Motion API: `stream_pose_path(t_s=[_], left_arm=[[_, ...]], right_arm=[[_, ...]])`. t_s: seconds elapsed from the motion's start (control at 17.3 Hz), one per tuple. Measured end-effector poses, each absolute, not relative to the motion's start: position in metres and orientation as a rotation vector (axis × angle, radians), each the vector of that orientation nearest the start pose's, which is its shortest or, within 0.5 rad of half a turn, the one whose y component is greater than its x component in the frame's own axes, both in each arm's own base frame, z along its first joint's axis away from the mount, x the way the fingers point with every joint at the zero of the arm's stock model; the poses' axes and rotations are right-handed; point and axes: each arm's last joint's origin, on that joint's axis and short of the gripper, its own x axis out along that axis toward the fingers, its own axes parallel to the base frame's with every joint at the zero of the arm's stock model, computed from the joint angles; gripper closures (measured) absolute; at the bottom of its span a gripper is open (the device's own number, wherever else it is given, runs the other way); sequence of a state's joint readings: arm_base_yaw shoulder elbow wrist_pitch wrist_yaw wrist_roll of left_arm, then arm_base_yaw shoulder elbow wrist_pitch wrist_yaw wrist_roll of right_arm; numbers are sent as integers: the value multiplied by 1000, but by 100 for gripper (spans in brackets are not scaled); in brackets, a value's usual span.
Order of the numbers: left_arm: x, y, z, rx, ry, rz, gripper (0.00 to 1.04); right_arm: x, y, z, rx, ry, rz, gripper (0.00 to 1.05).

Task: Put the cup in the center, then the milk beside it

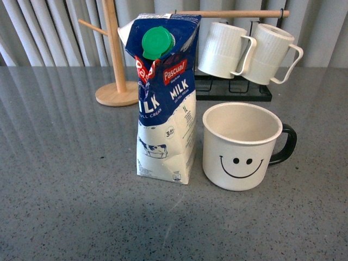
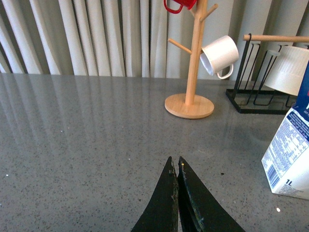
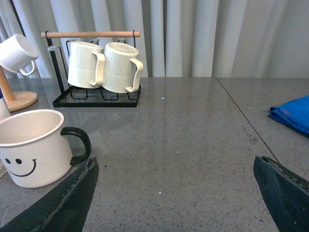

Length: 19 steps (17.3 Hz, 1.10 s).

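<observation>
left gripper (image 2: 176,166) closed, right gripper (image 3: 174,166) spread

"Pascual MILK 1L" on milk (image 1: 166,103)

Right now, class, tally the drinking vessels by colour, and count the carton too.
White smiley cup: 1
Cream ribbed mugs: 2
Small white cup: 1
Red cup: 1
Milk carton: 1
Total: 6

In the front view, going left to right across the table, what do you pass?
Wooden mug tree → milk carton → smiley cup. The two ribbed mugs hang on the black rack behind, above the cup, so I leave them unordered.
</observation>
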State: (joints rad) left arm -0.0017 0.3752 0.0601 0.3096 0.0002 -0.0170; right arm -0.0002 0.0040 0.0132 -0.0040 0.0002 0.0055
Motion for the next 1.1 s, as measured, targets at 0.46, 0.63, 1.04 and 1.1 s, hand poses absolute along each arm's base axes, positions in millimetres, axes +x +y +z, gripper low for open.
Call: stream_pose_path(t_s=[0.46,0.63,1.04,1.1], left_arm=[[113,0,171,-17,-13,-2,104],[111,0,171,-17,-17,-2,104],[97,0,169,-16,-7,1,104],[97,0,167,-16,5,0,104]], right_arm=[[97,0,167,6,-5,0,7],[97,0,167,6,-5,0,7],[97,0,167,6,-6,0,7],[97,0,167,6,-6,0,7]])
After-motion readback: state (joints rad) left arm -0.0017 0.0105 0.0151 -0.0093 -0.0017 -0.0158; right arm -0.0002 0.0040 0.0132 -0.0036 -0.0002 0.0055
